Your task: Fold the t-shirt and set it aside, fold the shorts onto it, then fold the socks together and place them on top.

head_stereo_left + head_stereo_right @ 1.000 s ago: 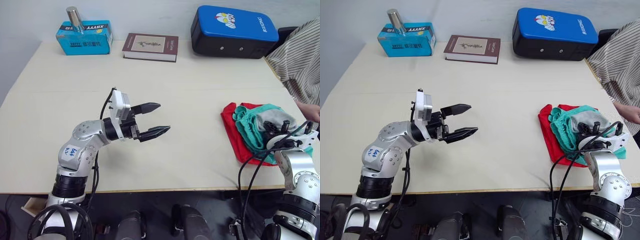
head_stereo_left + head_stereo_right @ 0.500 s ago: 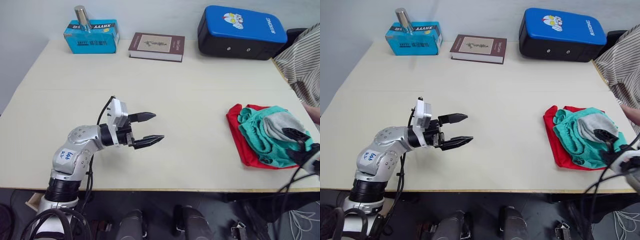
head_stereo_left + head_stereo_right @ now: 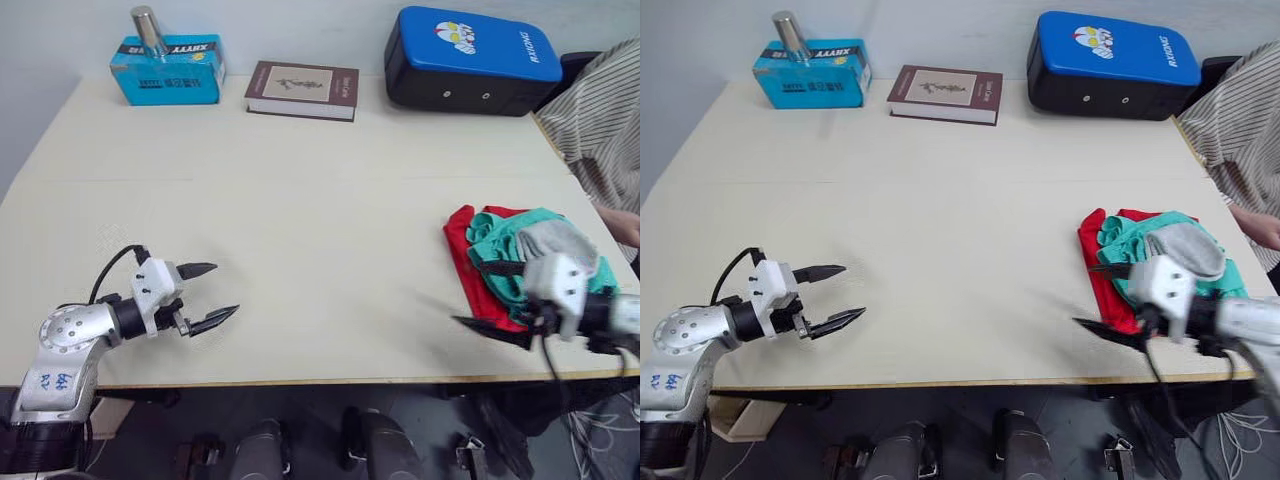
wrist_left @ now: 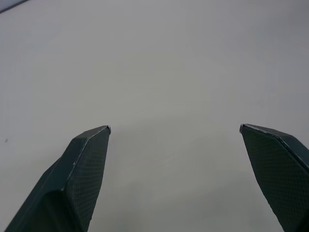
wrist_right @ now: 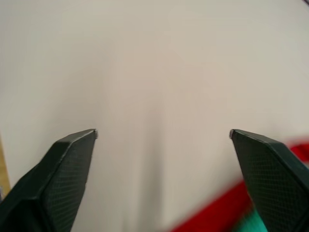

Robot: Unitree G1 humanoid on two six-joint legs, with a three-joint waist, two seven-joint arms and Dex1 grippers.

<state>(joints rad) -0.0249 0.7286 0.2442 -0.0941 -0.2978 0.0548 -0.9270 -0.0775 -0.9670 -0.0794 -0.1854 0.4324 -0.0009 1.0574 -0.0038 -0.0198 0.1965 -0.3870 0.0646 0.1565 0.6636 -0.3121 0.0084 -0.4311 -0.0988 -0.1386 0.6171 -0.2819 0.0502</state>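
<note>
Red cotton shows at the bottom of the pile on the right side of the table point(image 3: 300, 200): the t-shirt point(image 3: 462, 250) lies folded there, the shorts point(image 3: 500, 245) sit bunched on it in teal-green, and the socks point(image 3: 552, 238) rest on top as a grey lump. From where I stand the stack looks complete, if a bit rumpled, so I judge the task to be at its end.

What has changed over the last second is the arms. A second ago the right gripper point(image 3: 490, 300) was down on the pile, at the socks; now it is off the clothes and hangs just beside the stack on its inner side, fingers spread wide with nothing between them, pointing across the bare table. The left gripper point(image 3: 205, 295) was out over the middle of the table; it has pulled back toward the near left edge, and its jaws too stand wide and empty.

Both arms drawing away from the garments reads to me as a retreat after release, not the start of another grasp. The socks have not slid off since being let go. A person in a striped sleeve point(image 3: 600, 110) stands at the far right, a hand point(image 3: 622, 225) close to the pile.
</note>
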